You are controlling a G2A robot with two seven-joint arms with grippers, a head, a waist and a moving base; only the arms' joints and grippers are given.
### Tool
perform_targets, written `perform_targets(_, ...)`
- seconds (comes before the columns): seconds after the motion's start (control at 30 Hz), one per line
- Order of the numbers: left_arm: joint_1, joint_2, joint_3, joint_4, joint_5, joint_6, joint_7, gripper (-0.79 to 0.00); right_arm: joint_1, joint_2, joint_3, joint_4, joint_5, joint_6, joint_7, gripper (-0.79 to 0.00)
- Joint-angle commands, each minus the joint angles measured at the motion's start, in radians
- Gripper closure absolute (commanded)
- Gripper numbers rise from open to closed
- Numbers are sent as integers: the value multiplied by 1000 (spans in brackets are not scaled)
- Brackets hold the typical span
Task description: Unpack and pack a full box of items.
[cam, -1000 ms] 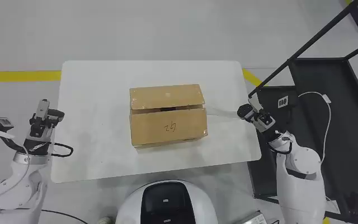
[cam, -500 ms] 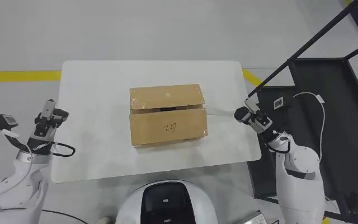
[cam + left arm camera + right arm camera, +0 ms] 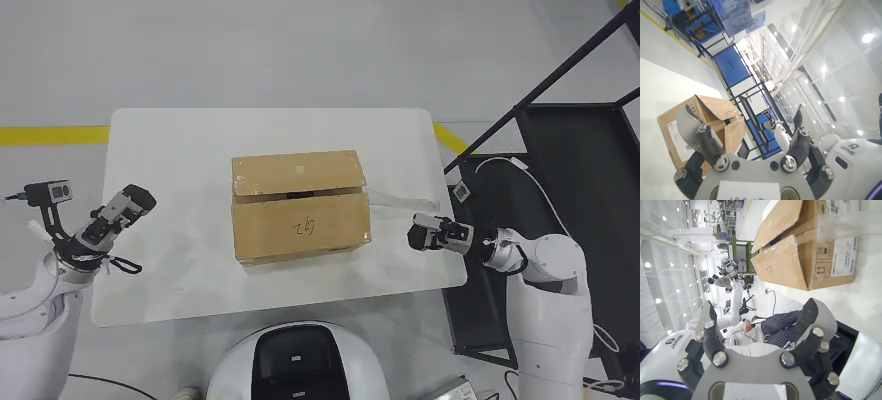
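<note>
A cardboard box [image 3: 298, 205] sits at the middle of the white table [image 3: 170, 150], its two top flaps nearly closed with a dark gap between them; a strip of clear tape [image 3: 395, 203] trails from its right end across the tabletop. The left gripper [image 3: 135, 200] hangs over the table's left edge, well apart from the box, its fingers spread and empty; the right gripper [image 3: 415, 232] hangs over the right edge, near the box's right end and just beside the tape, its fingers likewise spread and holding nothing.
</note>
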State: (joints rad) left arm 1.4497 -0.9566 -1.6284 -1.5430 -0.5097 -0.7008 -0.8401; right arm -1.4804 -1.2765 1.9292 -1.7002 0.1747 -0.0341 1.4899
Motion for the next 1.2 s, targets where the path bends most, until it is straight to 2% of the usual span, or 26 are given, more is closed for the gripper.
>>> perform_targets(0.0,-37,3,6,39,-44,2,-98,-785,25,4,-18,20,15,0,6,-785)
perform_targets(0.13,-107,4,39,105,-90,10,-193,-785,74,7,-61,62,69,-21,-24,-785)
perform_targets(0.77,-107,4,39,105,-90,10,-193,-785,73,7,-63,59,68,-24,-28,-785)
perform_targets(0.83,-107,4,39,105,-90,10,-193,-785,73,9,-95,47,58,-47,-29,-785)
perform_targets(0.93,-106,3,49,81,-76,31,-186,-785,99,17,-140,68,53,-85,46,-785)
perform_targets(1.07,-138,4,70,103,-90,15,-269,-785,138,36,-201,108,52,-110,46,-785)
perform_targets(1.17,-181,6,94,130,-111,42,-321,-785,170,55,-239,132,61,-133,46,-785)
